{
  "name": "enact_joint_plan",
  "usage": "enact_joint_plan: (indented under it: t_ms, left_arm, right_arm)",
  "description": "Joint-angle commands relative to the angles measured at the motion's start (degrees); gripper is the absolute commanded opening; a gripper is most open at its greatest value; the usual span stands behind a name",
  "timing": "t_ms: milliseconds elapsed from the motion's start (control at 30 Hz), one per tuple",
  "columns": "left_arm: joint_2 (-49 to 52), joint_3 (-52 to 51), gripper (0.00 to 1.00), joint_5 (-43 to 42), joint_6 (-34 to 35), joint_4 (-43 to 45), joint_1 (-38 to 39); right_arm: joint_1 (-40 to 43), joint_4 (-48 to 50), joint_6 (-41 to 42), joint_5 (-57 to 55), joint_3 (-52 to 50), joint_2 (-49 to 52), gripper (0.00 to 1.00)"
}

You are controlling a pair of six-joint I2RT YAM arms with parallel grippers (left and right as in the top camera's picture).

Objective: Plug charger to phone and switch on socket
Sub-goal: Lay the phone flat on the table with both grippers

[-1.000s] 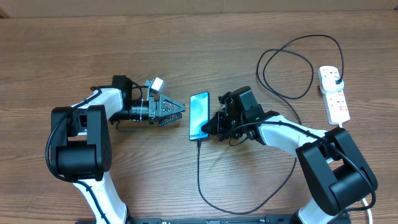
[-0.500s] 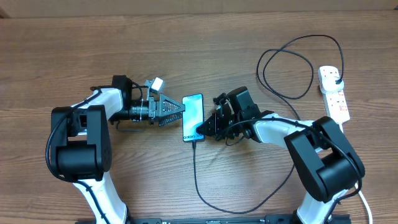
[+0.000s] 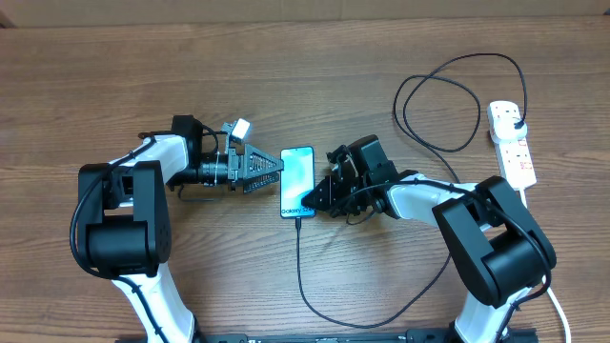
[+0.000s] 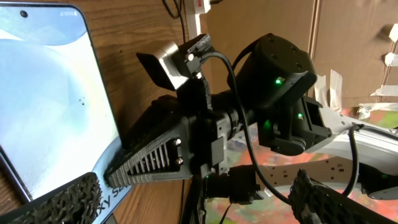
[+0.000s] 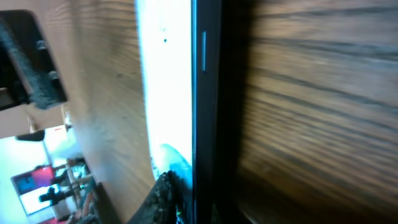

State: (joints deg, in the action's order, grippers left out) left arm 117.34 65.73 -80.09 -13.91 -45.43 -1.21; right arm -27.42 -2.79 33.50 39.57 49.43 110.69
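Observation:
The phone (image 3: 297, 180) lies on the table with its light blue screen up, between my two grippers. My left gripper (image 3: 274, 170) stands open at the phone's left edge; in the left wrist view one fingertip (image 4: 65, 199) overlaps the phone (image 4: 50, 93). My right gripper (image 3: 316, 198) sits at the phone's lower right corner. One of its fingers (image 5: 163, 193) rests on the screen (image 5: 165, 93); the other is hidden behind the dark rim. The charger (image 3: 298, 257) runs from the phone's bottom end in a long loop to its black plug (image 3: 516, 120) in the socket (image 3: 517, 157).
The white power strip lies at the far right edge of the table. The black cable loops across the front right and back right of the table. Both arm bases stand at the near edge.
The phone has slid left and turned slightly, ending against my left gripper's tips. My right gripper followed it leftward. The left arm has not moved.

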Motion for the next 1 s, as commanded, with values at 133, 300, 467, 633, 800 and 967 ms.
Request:
enact_joint_plan:
  t_ms: [133, 300, 467, 633, 800, 967]
  left_arm:
    - [-0.3, 0.1, 1.00, -0.3, -0.7, 0.0, -0.2]
    - [-0.3, 0.1, 1.00, -0.3, -0.7, 0.0, -0.2]
    - [-0.3, 0.1, 1.00, -0.3, -0.7, 0.0, -0.2]
    - [-0.3, 0.1, 1.00, -0.3, -0.7, 0.0, -0.2]
    - [-0.3, 0.1, 1.00, -0.3, -0.7, 0.0, -0.2]
    - [-0.3, 0.1, 1.00, -0.3, -0.7, 0.0, -0.2]
  right_arm:
    - [-0.2, -2.2, -0.6, -9.5, -2.6, 3.5, 0.22]
    - [-0.2, -2.2, -0.6, -10.2, -2.6, 3.5, 0.35]
    - [-0.2, -2.2, -0.5, -11.3, -2.6, 3.5, 0.55]
    - [-0.2, -2.2, -0.3, -12.5, -2.6, 3.5, 0.83]
    - [-0.3, -2.8, 2.7, -16.1, -2.6, 3.5, 0.98]
    - [-0.2, -2.8, 2.7, -16.6, -2.6, 3.5, 1.00]
